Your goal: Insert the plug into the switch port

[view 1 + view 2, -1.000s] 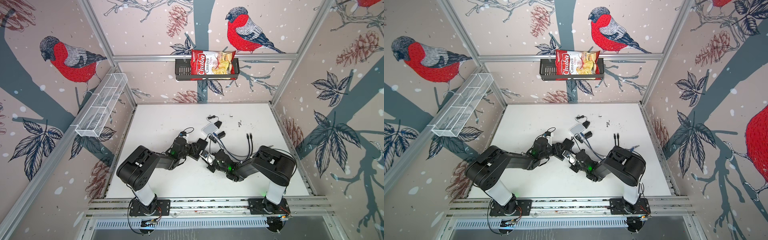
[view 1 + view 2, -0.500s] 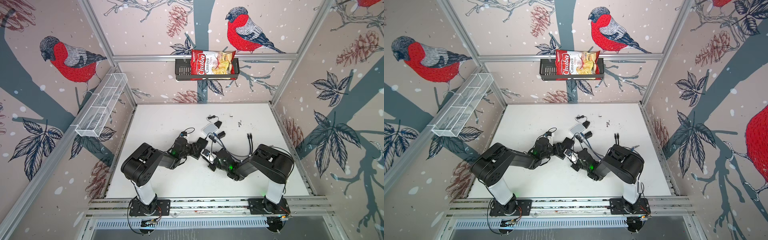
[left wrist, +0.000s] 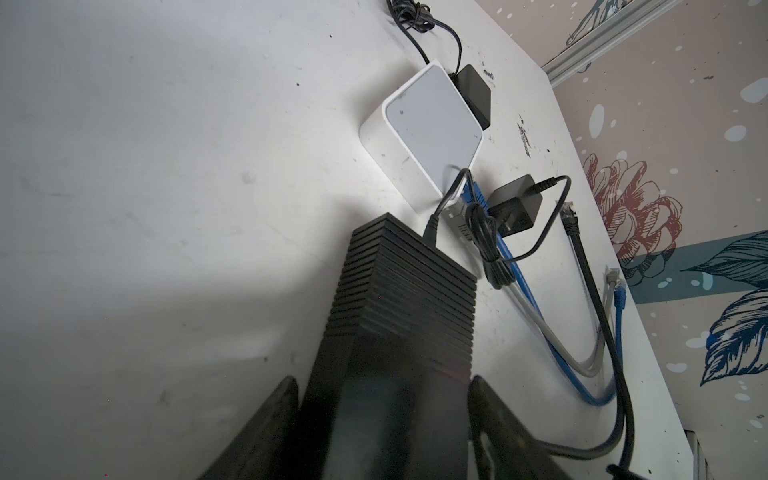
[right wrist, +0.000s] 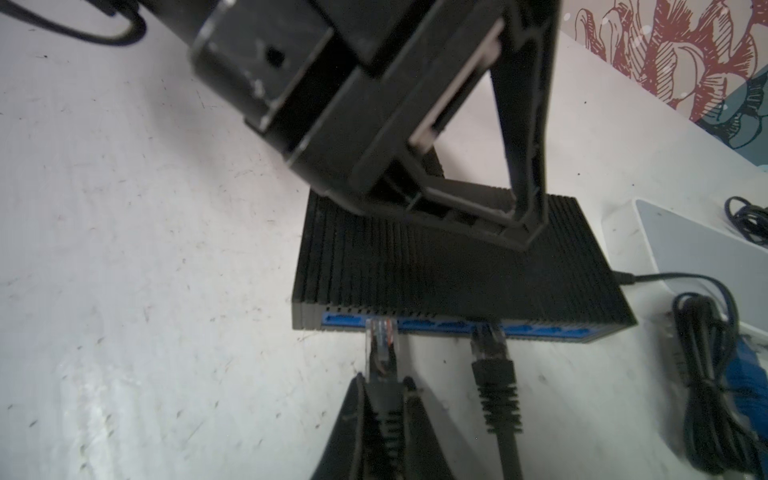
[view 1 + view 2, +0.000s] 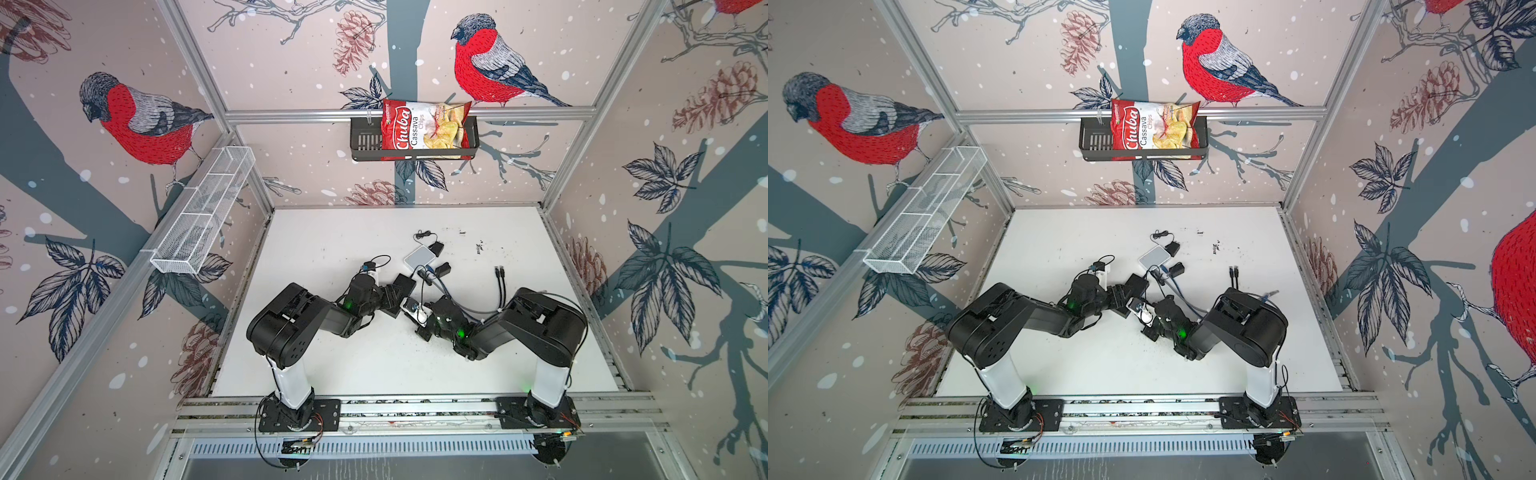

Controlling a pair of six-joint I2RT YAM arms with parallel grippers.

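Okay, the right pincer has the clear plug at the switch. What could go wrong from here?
1. The plug has only its tip at the switch. If it is off-line, pushing could jam it.
2. The right pincer grips the plug at its rear end, so the front might flex or slip.
3. The left pincer straddles the switch, but a hard push could slide it.

Mid-bench (image 5: 332, 241): switch (image 5: 404, 286), straddled by left end effector (image 3: 384, 395). At its port row: plug (image 4: 380, 336) in right end effector (image 4: 382, 395), second plug (image 4: 490, 338) further along. Upper right of switch: flat box (image 5: 419, 257); loose cables (image 5: 500, 282) further right.
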